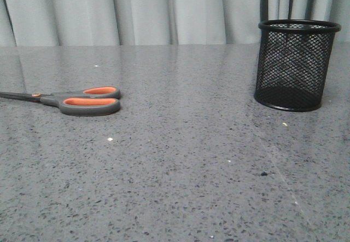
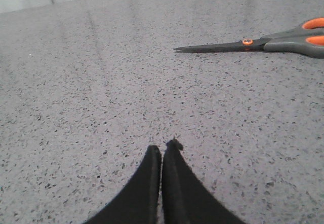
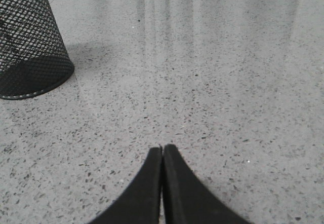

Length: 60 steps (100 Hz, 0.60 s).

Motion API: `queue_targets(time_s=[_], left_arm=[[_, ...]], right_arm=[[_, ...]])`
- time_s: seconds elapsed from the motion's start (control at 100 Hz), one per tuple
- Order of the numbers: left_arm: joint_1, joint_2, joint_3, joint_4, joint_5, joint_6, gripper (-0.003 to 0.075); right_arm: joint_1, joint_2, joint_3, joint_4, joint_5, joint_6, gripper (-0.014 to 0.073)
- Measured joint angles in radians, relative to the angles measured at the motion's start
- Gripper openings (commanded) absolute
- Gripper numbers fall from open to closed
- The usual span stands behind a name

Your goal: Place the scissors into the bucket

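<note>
- Scissors (image 1: 71, 101) lie flat on the grey speckled table (image 1: 180, 160), at the left of the scene, handles toward the middle and blades running off the left edge of the front view.
- Their orange-lined finger loops sit side by side; an orange pivot dot shows where the dark blades begin.
- In the left wrist view the scissors (image 2: 263, 40) lie closed, blades together, well apart from the left gripper (image 2: 162, 150).
- Left gripper: its black fingers are pressed together over bare table, holding nothing.
- A black wire-mesh bucket (image 1: 296, 65) stands upright on the table at the right, well apart from the scissors.
- Right gripper (image 3: 162, 149): fingers likewise closed on nothing, with the bucket (image 3: 30, 46) near it but not touching.
- Pale curtains (image 1: 142, 9) hang behind the far edge of the table.
</note>
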Motion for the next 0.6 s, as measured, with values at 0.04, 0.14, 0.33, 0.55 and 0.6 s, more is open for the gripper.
queue_targets(time_s=[0.04,0.14,0.33,0.55,0.6], left_arm=[[0.000,0.000,0.000,0.000,0.000,0.000,-0.0019],[0.000,0.000,0.000,0.000,0.000,0.000,-0.0020],[0.000,0.000,0.000,0.000,0.000,0.000,-0.0019],[0.000,0.000,0.000,0.000,0.000,0.000,-0.0020],[0.000,0.000,0.000,0.000,-0.003,0.000,-0.0020]], right_arm=[[0.000,0.000,0.000,0.000,0.000,0.000,-0.0045],[0.000,0.000,0.000,0.000,0.000,0.000,-0.0045],[0.000,0.000,0.000,-0.003,-0.051,0.000,-0.0045],[0.000,0.000,0.000,0.153,-0.347,0.000,-0.0045],[0.000,0.000,0.000,0.188,-0.406,0.000,-0.0045]])
